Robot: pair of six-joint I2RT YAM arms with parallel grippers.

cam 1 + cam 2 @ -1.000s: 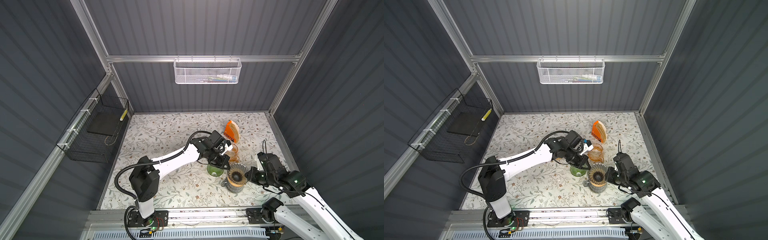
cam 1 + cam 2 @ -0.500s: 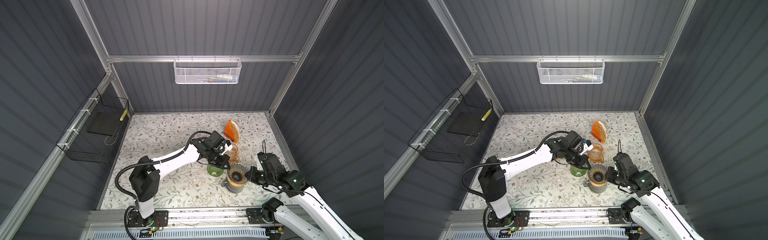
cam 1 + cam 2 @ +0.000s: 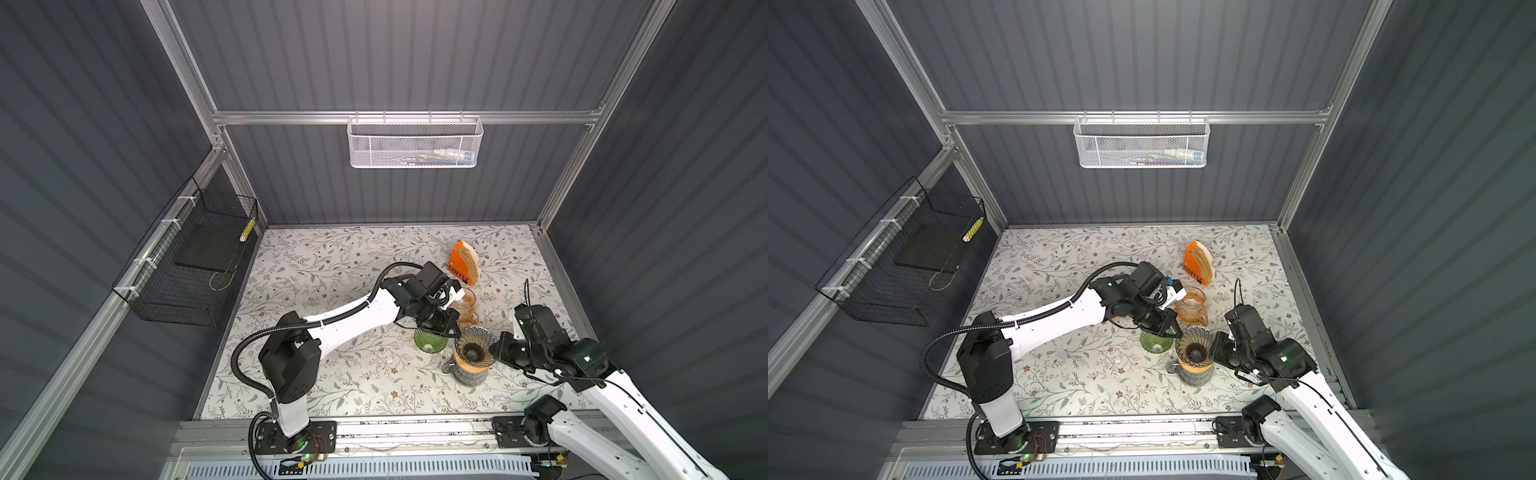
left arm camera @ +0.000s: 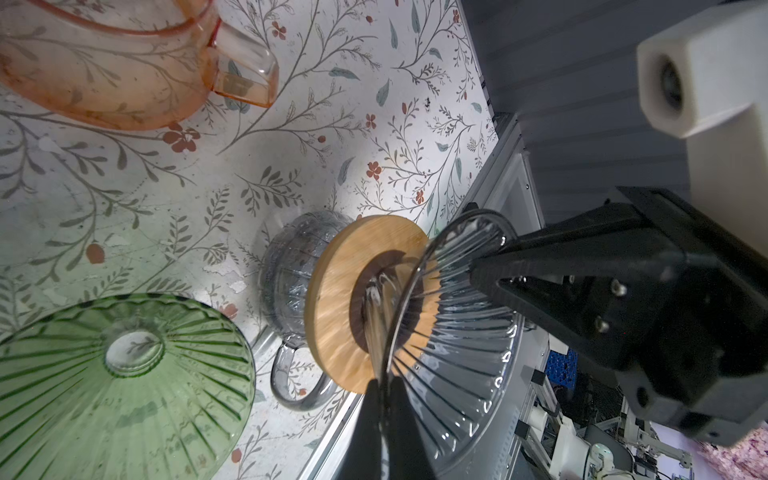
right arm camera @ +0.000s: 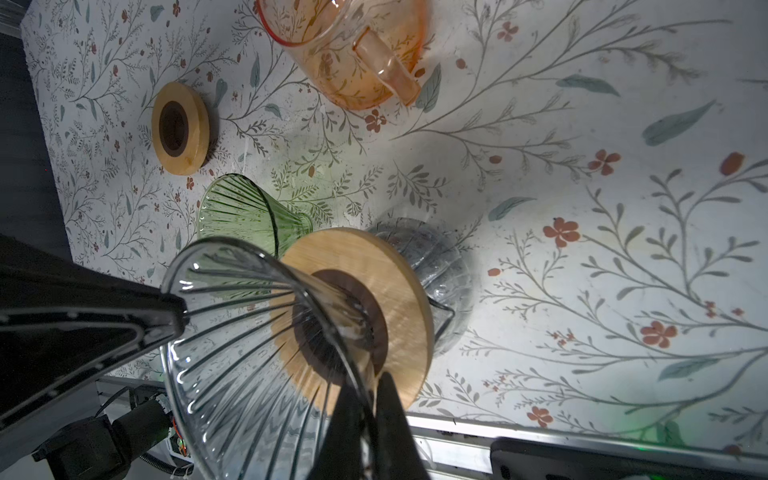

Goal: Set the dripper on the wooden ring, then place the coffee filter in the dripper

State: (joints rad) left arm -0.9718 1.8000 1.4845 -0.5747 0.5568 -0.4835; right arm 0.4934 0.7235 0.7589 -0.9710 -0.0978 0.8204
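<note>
In both top views the coffee filter pack (image 3: 464, 265) stands upright near the far side of the bench (image 3: 332, 270), beyond the orange jug (image 3: 468, 305) and well apart from both pincers. It is an orange sleeve lettered COFFEE with pale brown paper fanned behind it; single filters cannot be told apart. The left pincer (image 3: 456, 332) and right pincer (image 3: 495, 352) meet the clear dripper (image 3: 474, 348) at opposite sides of its rim. The dripper sits on a wooden ring (image 3: 464, 365) atop a glass server (image 3: 467, 376). A green dripper (image 3: 430, 341) stands just beside it, partly covered by the left pincer.

In the left wrist view the left pincer (image 4: 384, 384) has its two dark fingers pressed together on the thin ribbed rim. The right pincer's black wedge (image 4: 486, 270) clamps the opposite edge. The jug is cut off, and the pack lies outside this view.

In the right wrist view the right pincer (image 5: 370, 392) is likewise pinched on the rim, the left pincer (image 5: 176, 322) opposite. A spare wooden ring (image 5: 180, 126) lies flat beyond the green dripper. The pack is again out of frame.
</note>
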